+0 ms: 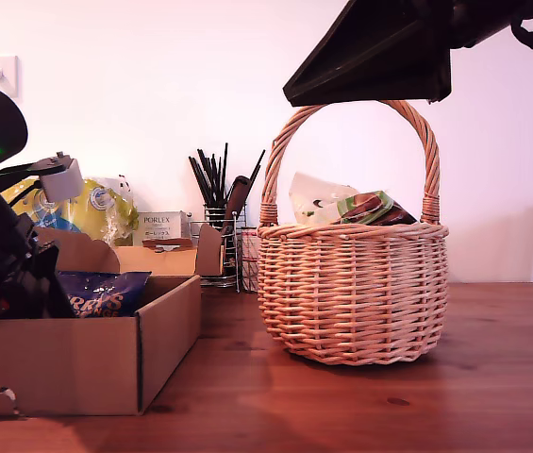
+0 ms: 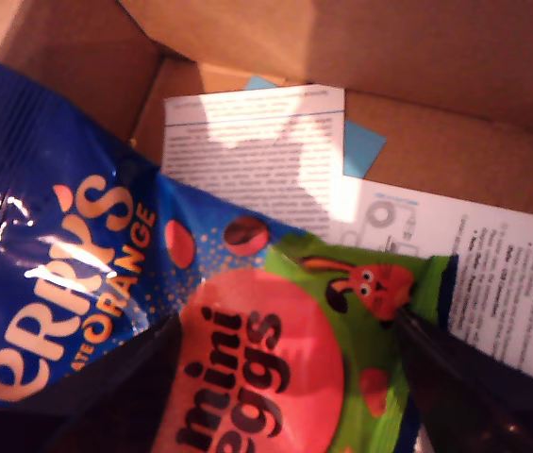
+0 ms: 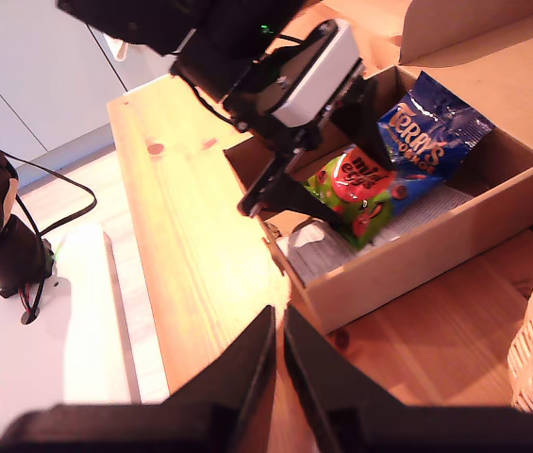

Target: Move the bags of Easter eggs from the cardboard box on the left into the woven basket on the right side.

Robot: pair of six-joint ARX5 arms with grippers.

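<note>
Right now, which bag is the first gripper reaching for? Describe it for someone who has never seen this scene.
Look into the cardboard box on the exterior view's left. Two pouches lie there on printed paper; my first gripper sits open over the mini eggs bag. It is green with a red-orange circle, unlike the dark blue Terry's bag beside it.

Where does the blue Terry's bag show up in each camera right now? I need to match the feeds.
Exterior view: the blue Terry's bag pokes above the cardboard box wall, at that view's left.
First wrist view: it fills much of the frame beside the mini eggs bag, which lies between my first gripper's open jaws.
Second wrist view: it lies inside the box.
Shared landmark: the cardboard box.
</note>
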